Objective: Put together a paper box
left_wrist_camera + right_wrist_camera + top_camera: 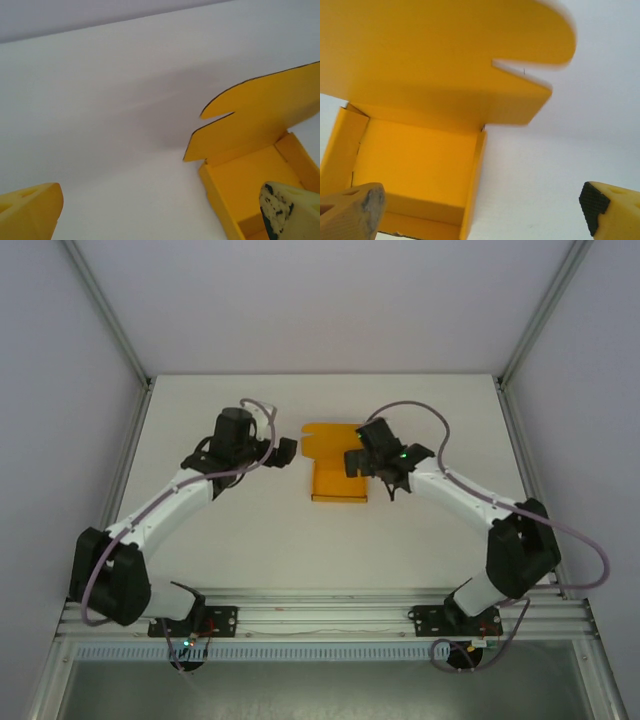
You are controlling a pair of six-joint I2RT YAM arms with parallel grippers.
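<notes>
Two hands flank the orange card, and both stand with their fingers spread wide, gripping nothing.

Seen from above, the left hand (288, 451) hovers just at 9 o'clock of the paper box (335, 485), with a strip of white table (240, 530) between them. In its own wrist view the left hand (160, 217) has one finger (30, 210) low at 8 o'clock of the frame over bare table and the other (290, 212) at 4 o'clock, in front of the box's open tray (250, 175).

From above, the right hand (356, 462) sits at the box's 3 o'clock side and overlaps its right edge. In its wrist view the right hand (480, 215) straddles the box's right wall: one finger (355, 210) lies before the tray (415, 160), the other (607, 210) over the table. Whether either touches the card I cannot tell.

The box rests near the table's middle, tray open upward with low walls raised. Its notched lid flap stands up from the 12 o'clock edge, tilted back.
</notes>
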